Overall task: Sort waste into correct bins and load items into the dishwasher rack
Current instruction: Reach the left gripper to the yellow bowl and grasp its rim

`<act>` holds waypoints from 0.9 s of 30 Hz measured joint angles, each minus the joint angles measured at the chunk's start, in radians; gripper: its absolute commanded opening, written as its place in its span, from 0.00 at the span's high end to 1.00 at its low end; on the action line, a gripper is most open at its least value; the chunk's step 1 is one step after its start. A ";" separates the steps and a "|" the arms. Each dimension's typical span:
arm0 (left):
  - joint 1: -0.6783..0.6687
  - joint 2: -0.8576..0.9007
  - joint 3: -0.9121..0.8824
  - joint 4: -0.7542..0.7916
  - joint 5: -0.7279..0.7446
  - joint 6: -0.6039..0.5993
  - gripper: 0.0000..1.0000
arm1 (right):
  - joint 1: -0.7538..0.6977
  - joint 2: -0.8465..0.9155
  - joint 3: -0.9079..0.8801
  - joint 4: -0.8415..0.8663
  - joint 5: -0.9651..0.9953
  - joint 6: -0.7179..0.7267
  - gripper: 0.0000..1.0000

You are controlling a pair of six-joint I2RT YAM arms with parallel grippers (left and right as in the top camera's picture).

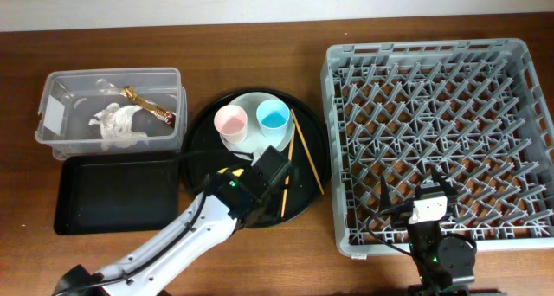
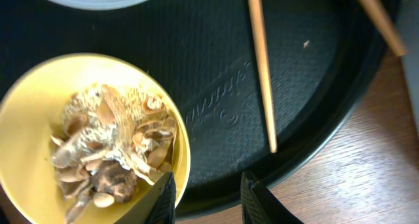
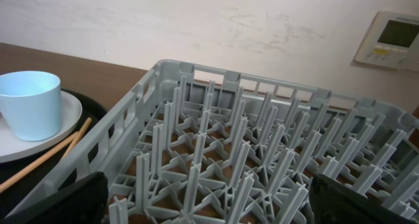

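Overhead: chopsticks near-to-far, slightly splayed apart

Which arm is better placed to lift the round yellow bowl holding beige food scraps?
Left, most likely. The left gripper, closing, hangs at the rim of the round yellow bowl on the round black tray; the right gripper sits over the grey plastic rack, away from it.

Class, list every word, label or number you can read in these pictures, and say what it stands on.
Large round black tray: embossed cursive word, not legible.
White label on clear rectangular plastic box: nothing readable.
Gold-brown snack wrapper: too small.
White wall panel: markings too small.
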 measured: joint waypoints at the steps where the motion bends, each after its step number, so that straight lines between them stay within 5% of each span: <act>1: 0.000 0.000 -0.016 0.010 -0.003 -0.008 0.68 | 0.000 0.000 0.000 0.000 0.000 0.000 0.02; 5: 0.000 0.000 -0.077 0.101 -0.040 -0.031 0.80 | 0.000 0.000 0.000 0.000 0.000 0.000 0.01; 16: 0.000 0.104 -0.081 0.142 -0.089 -0.041 0.80 | 0.000 0.000 0.000 0.000 0.000 0.000 0.02; 20: 0.000 0.145 -0.081 0.142 -0.093 -0.043 1.00 | 0.000 0.000 0.000 0.000 0.000 0.000 0.02; 27: 0.000 0.146 -0.058 0.108 -0.150 -0.040 1.00 | 0.000 0.000 0.000 0.000 0.000 0.000 0.02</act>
